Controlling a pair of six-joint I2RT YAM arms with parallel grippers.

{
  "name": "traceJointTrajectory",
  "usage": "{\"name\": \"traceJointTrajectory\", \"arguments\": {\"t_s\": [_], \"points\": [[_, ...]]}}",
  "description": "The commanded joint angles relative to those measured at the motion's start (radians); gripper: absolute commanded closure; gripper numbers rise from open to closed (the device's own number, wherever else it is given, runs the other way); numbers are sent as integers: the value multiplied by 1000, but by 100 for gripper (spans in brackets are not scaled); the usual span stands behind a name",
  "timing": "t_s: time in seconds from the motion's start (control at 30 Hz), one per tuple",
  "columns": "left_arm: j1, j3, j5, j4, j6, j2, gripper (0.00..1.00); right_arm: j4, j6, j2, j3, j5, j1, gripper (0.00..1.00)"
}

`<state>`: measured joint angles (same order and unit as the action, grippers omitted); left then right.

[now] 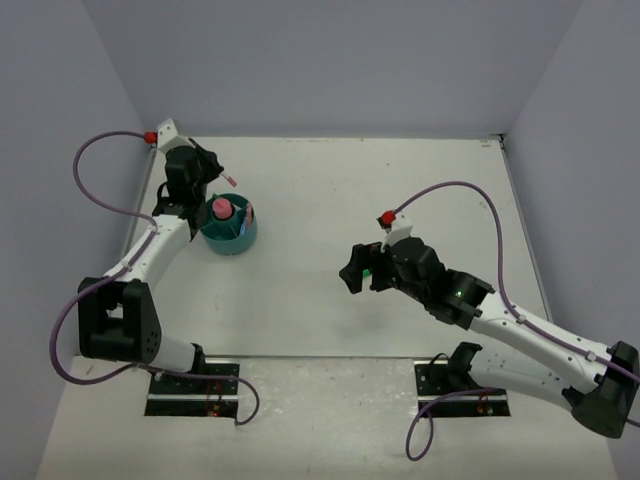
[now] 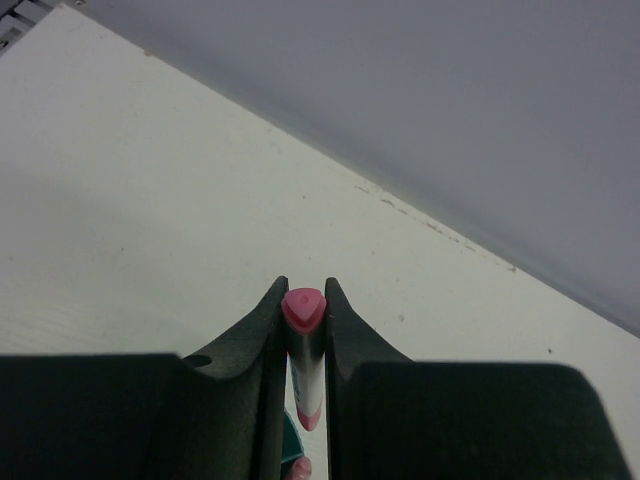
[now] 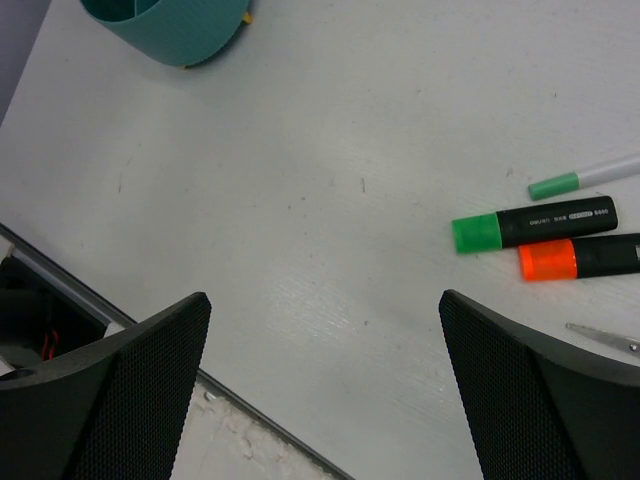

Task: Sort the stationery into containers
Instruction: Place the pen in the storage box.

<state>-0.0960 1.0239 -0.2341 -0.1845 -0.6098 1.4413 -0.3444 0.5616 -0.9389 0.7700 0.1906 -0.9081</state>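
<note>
Currently the left gripper (image 2: 304, 292) pinches a white, pink-capped pen (image 2: 306, 378); the right gripper (image 3: 322, 300) stands wide open.

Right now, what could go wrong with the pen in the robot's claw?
1. The left claw pinches the thin pink-tipped pen with just its tips, so the pen may slip.
2. In the top view the pen looks beyond the teal organiser, so letting go now could miss it.
3. The green highlighter and orange highlighter lie close together. The open right claw might knock one while grabbing the other.
</note>
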Motion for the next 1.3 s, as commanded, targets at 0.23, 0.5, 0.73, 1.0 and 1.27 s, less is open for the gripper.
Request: {"name": "traceJointTrajectory", "arguments": {"t_s": [0.23, 0.5, 0.73, 1.0, 1.27], "points": [[10, -85, -13, -219, -75, 85, 100, 6, 18, 122, -5, -67, -2, 1], [15, -63, -63, -114, -85, 102, 100, -13, 12, 120, 10, -59, -3, 1], [20, 5, -42, 3, -106, 151, 99, -42, 0, 107, 30, -42, -3, 1], [22, 6, -43, 41, -113, 149, 72, -56, -9, 106, 43, -39, -3, 1], [24, 25, -35, 105, -137, 88, 41, -65, -1, 49, 61, -11, -2, 1]]}}
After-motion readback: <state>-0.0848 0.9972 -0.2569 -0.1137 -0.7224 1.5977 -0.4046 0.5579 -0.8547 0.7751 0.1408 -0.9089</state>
